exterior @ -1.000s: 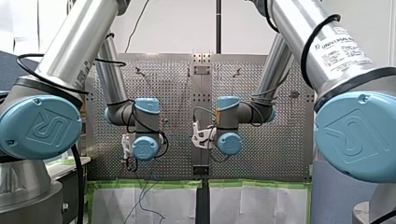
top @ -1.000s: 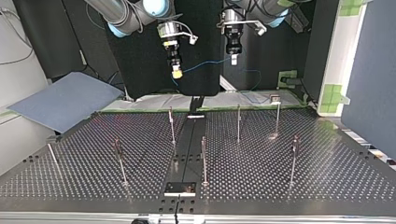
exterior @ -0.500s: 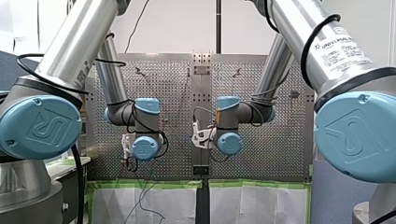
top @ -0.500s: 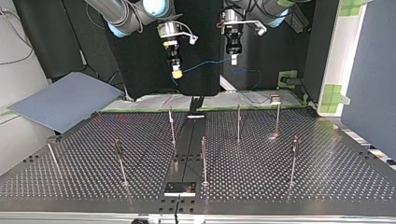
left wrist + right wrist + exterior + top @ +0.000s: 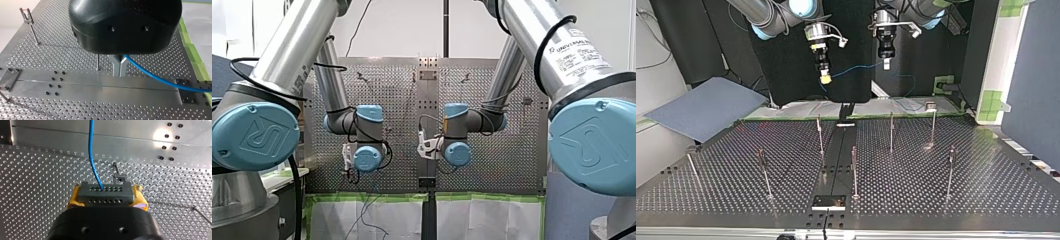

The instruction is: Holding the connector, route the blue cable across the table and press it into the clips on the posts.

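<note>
Two sets of jaws hang high above the desk (image 5: 986, 190), and both are closed on the task's pieces. The right jaws clamp the grey connector (image 5: 105, 193) between their yellow pads (image 5: 73, 199). The connector lies crosswise in the grip, its holed face pointing away from the wrist. The blue cable (image 5: 93, 157) leaves one hole in that face and runs straight ahead over the desk. The left jaws, thin metal fingers (image 5: 116, 68), are pinched together on the cable, which passes between their tips and trails off to one side. In the top view the cable spans the gap between the two arms, well above the posts (image 5: 891, 131), and its far part runs to the holder on the back right post.
</note>
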